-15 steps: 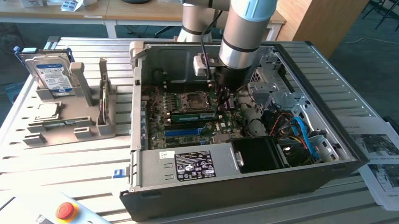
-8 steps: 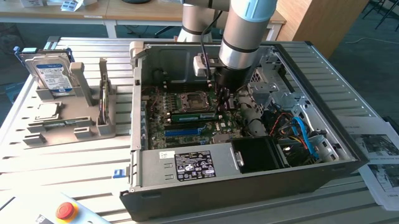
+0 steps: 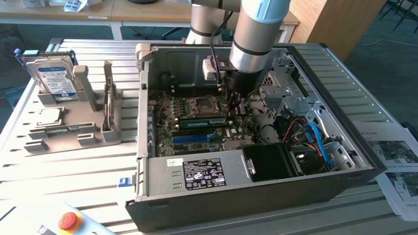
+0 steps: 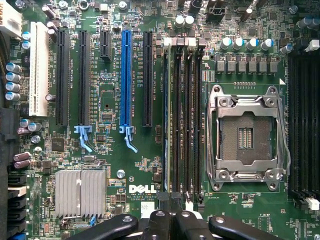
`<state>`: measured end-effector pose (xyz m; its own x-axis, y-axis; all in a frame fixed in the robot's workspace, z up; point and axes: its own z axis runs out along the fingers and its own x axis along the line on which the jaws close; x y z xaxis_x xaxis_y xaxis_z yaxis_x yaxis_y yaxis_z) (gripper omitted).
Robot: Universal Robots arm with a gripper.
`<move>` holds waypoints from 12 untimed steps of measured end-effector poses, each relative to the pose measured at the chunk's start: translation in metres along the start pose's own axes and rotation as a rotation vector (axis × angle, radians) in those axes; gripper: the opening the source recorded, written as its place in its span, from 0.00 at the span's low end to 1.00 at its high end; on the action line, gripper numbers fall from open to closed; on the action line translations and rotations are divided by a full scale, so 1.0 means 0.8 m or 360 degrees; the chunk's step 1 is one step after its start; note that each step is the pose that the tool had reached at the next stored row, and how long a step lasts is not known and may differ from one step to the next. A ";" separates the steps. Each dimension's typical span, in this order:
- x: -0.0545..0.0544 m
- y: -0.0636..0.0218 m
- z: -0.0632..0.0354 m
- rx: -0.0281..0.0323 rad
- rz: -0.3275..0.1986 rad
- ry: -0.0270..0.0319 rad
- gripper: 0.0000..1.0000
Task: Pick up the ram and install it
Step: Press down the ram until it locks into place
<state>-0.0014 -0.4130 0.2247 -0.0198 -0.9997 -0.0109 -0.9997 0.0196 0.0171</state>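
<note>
The ram (image 4: pixel 166 125) shows edge-on as a thin strip standing along the outermost of the black memory slots (image 4: pixel 187 125), beside the CPU socket (image 4: pixel 246 132). In the exterior view it is a green stick (image 3: pixel 199 117) lying across the motherboard just below the socket. My gripper (image 4: pixel 170 202) is shut, and its black fingertips (image 4: pixel 162 216) meet at the slot end near the DELL print. In the exterior view the gripper (image 3: pixel 236 108) reaches down into the open computer case at that end of the ram. Whether the tips touch or pinch the ram cannot be told.
The case wall (image 3: pixel 145 98) and the drive cage (image 3: pixel 287 93) close in around the arm. The grey power supply (image 3: pixel 202 174) lies at the front. A grey fixture (image 3: pixel 72 139) outside the case holds a hard drive (image 3: pixel 56 81). A red stop button (image 3: pixel 69 221) is at the front.
</note>
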 end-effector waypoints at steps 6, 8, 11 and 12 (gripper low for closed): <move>0.000 0.000 0.000 0.00001 0.0000 0.00000 0.10; 0.000 0.000 0.000 0.00001 0.0000 0.00001 0.10; 0.000 0.000 0.001 0.00000 0.0000 0.00000 0.10; 0.000 0.000 0.001 0.00000 0.0000 0.00001 0.10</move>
<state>-0.0014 -0.4130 0.2242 -0.0197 -0.9997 -0.0109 -0.9997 0.0195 0.0171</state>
